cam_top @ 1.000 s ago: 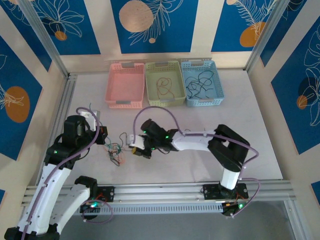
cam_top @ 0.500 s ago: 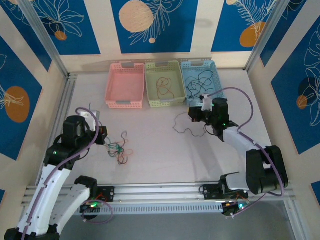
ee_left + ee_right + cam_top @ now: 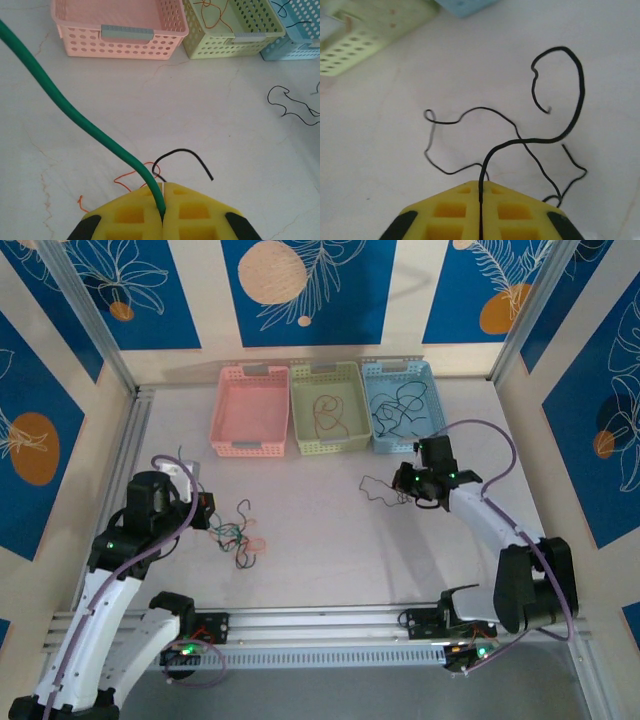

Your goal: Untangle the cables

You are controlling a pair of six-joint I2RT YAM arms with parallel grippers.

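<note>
Yellow-padded left gripper (image 3: 163, 187), arm bent low at table's left: clamped on green cable (image 3: 75, 117) above cable tangle (image 3: 240, 540). Right gripper (image 3: 480, 186), arm stretched forward near blue basket (image 3: 408, 447): pinching black cable (image 3: 570, 100). White marbled table (image 3: 320, 560); blue leaf-print walls (image 3: 340, 300).

green cable (image 3: 100, 135) cut off at left edge, blue basket (image 3: 300, 31) cropped
</note>
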